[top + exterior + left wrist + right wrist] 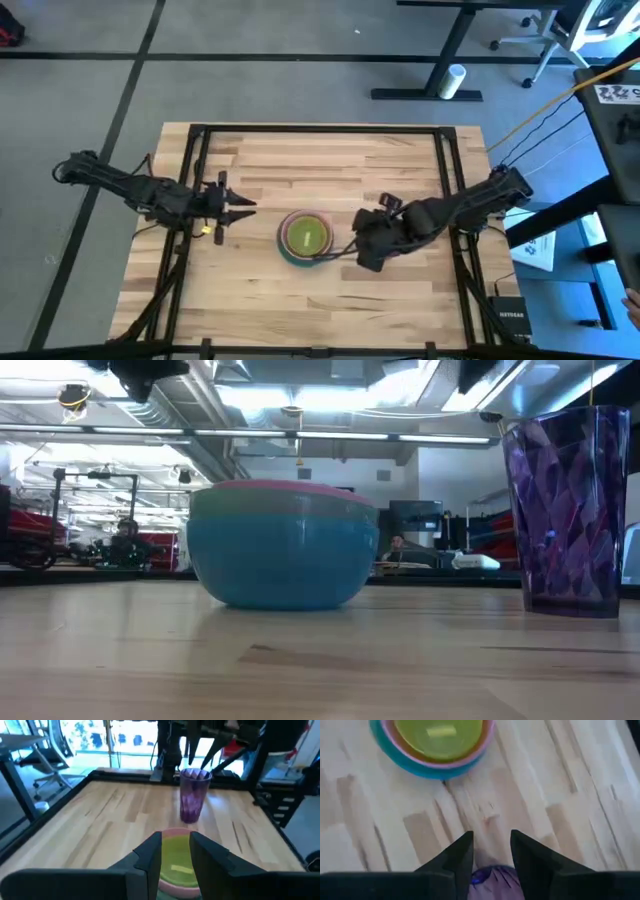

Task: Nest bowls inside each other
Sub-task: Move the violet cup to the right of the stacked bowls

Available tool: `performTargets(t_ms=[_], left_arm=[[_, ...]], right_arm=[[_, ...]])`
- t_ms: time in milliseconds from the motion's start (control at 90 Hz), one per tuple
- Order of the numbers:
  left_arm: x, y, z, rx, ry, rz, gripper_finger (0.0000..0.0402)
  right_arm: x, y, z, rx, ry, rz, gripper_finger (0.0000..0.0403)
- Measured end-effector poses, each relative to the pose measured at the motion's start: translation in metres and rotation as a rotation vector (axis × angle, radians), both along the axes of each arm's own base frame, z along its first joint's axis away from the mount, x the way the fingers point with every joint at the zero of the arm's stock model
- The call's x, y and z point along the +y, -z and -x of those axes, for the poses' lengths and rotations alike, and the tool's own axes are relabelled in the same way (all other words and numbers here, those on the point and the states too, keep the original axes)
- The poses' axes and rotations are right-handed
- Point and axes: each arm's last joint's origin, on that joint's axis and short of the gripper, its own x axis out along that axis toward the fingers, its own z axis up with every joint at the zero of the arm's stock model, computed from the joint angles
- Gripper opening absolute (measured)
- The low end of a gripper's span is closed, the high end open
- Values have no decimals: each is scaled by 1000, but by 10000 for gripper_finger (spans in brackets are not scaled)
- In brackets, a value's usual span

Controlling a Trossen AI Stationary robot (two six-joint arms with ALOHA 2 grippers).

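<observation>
A nested stack of bowls (306, 237) rests on its base at the table's middle: blue outside (280, 555), then teal, pink and a yellow-orange rim, with lime-green innermost (439, 735). To its right a dark purple faceted tumbler (570, 510) stands upright on the table. My right gripper (491, 845) hovers open above the tumbler (492, 879), clear of its rim. My left gripper (250, 206) is open just left of the stack, its fingers (150, 855) pointing at the bowls without touching them.
A black frame (320, 130) runs along the wooden table's far edge and down both sides. Bare wood lies near and far of the stack. Beyond the table are desks, a chair, and people far off in the room.
</observation>
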Motion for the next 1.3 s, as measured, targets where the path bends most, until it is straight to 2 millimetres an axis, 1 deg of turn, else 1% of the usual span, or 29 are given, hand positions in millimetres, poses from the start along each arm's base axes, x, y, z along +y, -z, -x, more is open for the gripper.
performTargets(t_ms=[67, 111, 356, 478, 600, 756, 867, 922, 1056, 1122, 1300], left_arm=[[0, 1, 0, 11, -2, 6, 83], [0, 2, 0, 16, -2, 5, 83], [0, 1, 0, 13, 0, 6, 83], [0, 2, 0, 13, 0, 8, 83], [0, 2, 0, 13, 0, 9, 83], [0, 2, 0, 13, 0, 8, 83], [0, 2, 0, 14, 1, 6, 83], [0, 2, 0, 14, 0, 8, 83], [0, 2, 0, 14, -2, 15, 83], [0, 2, 1, 18, -2, 14, 83], [0, 2, 1, 21, -3, 13, 83]], right_arm=[[2, 5, 4, 12, 12, -15, 114], [5, 5, 7, -5, 8, -24, 114], [17, -12, 29, -92, 36, -75, 114], [28, -12, 34, -89, 37, -109, 114], [36, -7, 37, -56, 36, -115, 115], [38, -7, 43, -36, 68, -108, 115], [38, -6, 43, -34, 67, -108, 115], [38, -1, 43, -29, 70, -105, 115], [37, 19, 46, 49, 92, -111, 115], [38, 27, 46, 60, 90, -133, 115], [40, 33, 43, 38, 88, -146, 115]])
